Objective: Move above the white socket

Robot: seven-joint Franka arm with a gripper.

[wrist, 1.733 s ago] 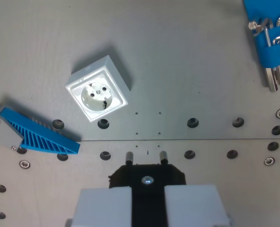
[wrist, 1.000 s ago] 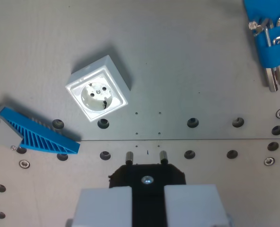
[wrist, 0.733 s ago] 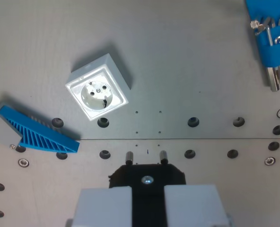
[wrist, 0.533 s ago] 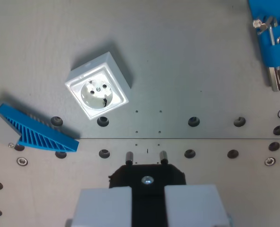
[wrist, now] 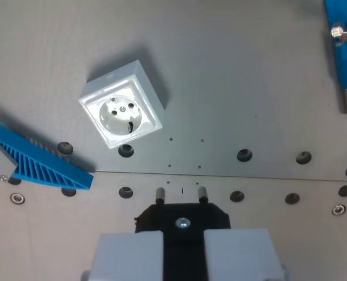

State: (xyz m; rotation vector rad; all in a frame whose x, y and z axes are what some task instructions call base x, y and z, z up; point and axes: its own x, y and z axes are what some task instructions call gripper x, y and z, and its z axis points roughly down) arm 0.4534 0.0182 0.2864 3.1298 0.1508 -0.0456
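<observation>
The white socket (wrist: 122,113) is a square box with a round two-hole face, lying turned at an angle on the grey metal plate (wrist: 238,76), up and to the wrist view's left of centre. At the bottom of the view my gripper (wrist: 183,234) is shut on a black plug (wrist: 183,218). The plug's two metal pins (wrist: 160,194) point toward the plate's seam. The socket lies above and left of those pins, apart from them.
A blue ribbed wedge (wrist: 41,164) with a grey end lies at the wrist view's left edge. A blue holder with metal hex keys (wrist: 346,47) is cut off at the top right. Rows of bolt holes (wrist: 244,156) run along the plate seam.
The whole scene has shifted and spread outward, so the camera has moved, seemingly closer. The socket looks slightly larger; the key holder has slid toward the right edge. The grip on the plug is unchanged.
</observation>
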